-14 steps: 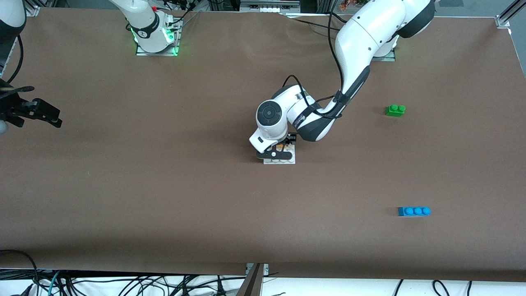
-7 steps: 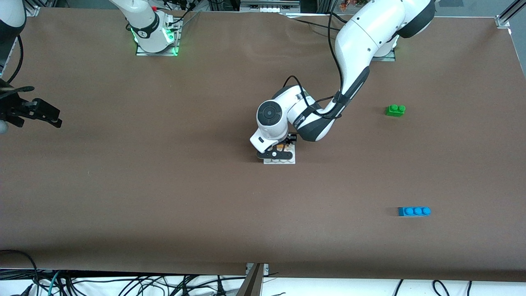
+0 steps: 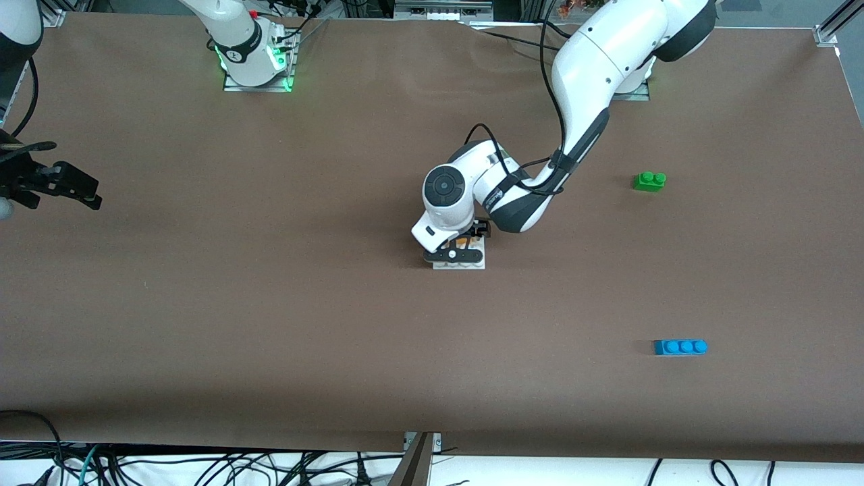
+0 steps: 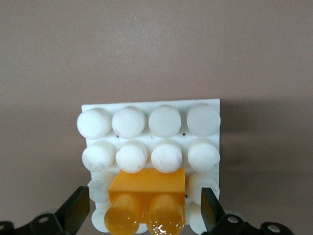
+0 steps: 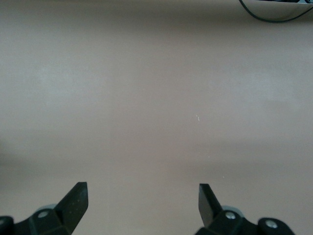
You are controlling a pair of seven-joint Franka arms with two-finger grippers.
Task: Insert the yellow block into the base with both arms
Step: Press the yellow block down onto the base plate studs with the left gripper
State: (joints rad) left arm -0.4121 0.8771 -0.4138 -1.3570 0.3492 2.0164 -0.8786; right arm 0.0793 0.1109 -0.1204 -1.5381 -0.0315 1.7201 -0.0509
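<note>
Yellow block (image 4: 146, 196) sits on the white base (image 4: 151, 105), on the studs along one edge of the plate, two rows of bare studs showing past it in my left wrist view. In the front view only a sliver of orange shows under my left wrist, with the base (image 3: 459, 264) near the middle of the bench (image 3: 270, 304).

My left tool (image 4: 144, 215) hangs low over the block with its fingers (image 4: 76, 208) spread wide, one on each side of the brick and clear of it, so nothing is clamped. I judge the step in hand to be the release: the block looks placed and I am letting go of it. Whether it is pressed fully home I cannot tell from here; its body seems level on the studs.

My right tool (image 5: 142, 205) waits over bare bench at the right arm's end, fingers apart and empty.

Next, I think, calls for lifting the left tool straight up so neither finger drags the brick off its studs, or a press down on it if it proves loose, perhaps with the right arm steadying the plate.

The green brick (image 3: 649, 181) and blue brick (image 3: 680, 347) lie well apart toward the left arm's end, untouched.
</note>
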